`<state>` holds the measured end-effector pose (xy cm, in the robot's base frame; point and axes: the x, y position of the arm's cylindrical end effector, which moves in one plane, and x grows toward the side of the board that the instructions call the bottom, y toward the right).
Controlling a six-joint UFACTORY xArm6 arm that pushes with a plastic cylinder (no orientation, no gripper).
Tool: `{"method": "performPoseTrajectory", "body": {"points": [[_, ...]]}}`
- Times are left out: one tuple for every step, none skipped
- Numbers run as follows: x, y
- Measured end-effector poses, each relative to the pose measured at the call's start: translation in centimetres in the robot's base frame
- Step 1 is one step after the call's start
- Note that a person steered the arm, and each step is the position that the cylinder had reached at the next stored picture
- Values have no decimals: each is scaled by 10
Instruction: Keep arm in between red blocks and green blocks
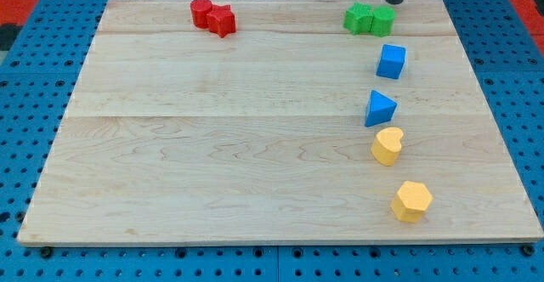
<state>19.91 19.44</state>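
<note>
Eight blocks sit on the wooden desk, which lies on a blue pegboard with a red strip at the far corners. Most of the desk is bare; everything crowds the far edge and the right edge. My tip has no jaws to open or shut: it is a plain rod, touching nothing, at the far right corner just right of the green pair.

The main risk, as I judge it, is the route. The gap I must hold lies along the far edge between the red blocks, a cylinder touching a star-like one, and the green blocks, one lobed and one rounder. From where I stand the greens sit nearside of the straight line, so sliding directly left would pass behind them toward the reds. Swinging nearside could clip the blue cube. Farther down the right edge, the blue wedge, yellow heart and yellow hexagon look safely clear
</note>
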Motion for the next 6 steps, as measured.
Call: {"method": "performPoseTrajectory", "body": {"points": [[9,-5],[30,-5],[10,-13],[-8,-71],[4,-113],[45,-122]]}}
